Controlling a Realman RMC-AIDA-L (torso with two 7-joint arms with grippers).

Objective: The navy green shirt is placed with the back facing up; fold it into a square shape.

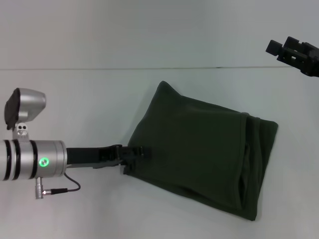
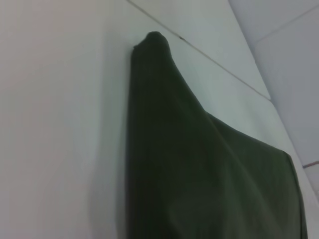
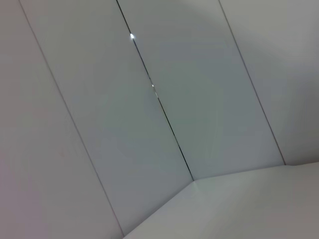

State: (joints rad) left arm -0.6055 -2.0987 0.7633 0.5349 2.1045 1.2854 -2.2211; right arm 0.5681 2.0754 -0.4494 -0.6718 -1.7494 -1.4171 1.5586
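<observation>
Item: navy green shirt, centre to lower right of the head view, lying on a white table. Condition: already folded into a compact, skewed four-sided bundle, plain side up; layered edges show along its right side, one corner peaks at upper centre.

Left gripper: at the bundle's left edge, lower centre-left of frame; whether it is clamped on the fabric cannot be told.

Right gripper: upper right corner, lifted clear, well apart from the shirt; fingers open.

Progress, as judged: folding largely done; squaring the edges and flattening remain.
</observation>
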